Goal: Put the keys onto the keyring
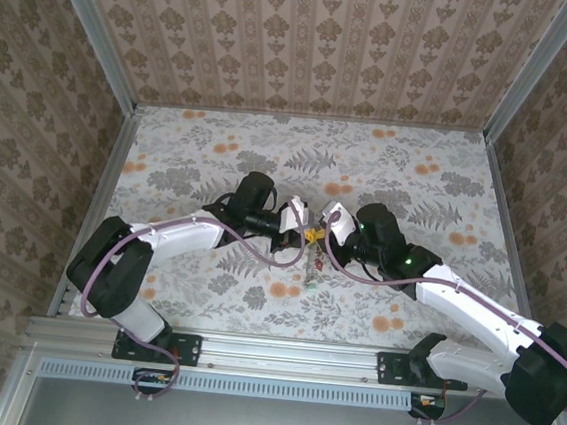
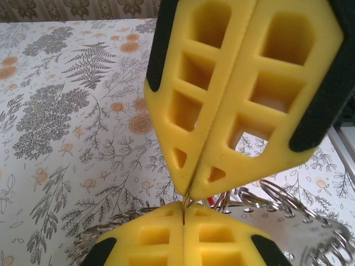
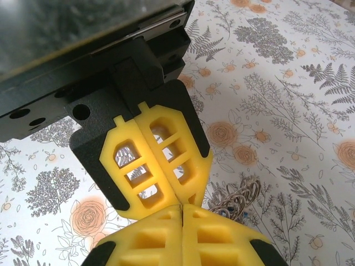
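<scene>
We see one thin silvery round keyring (image 2: pixel 310 221) spread left to right, its small metal keys (image 3: pixel 236 197) uncountable, left claw (image 2: pixel 183 224) pinching it, right claw (image 2: pixel 194 183) pinching it too, tips meeting.

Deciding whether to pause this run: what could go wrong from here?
1. The left gripper and right gripper meet tip to tip, both shut on a thin metal sliver; it may slip out.
2. Pushing closer could jam the yellow fingertips together.
3. Silvery loops on the keyring beside the tips might snag.
</scene>
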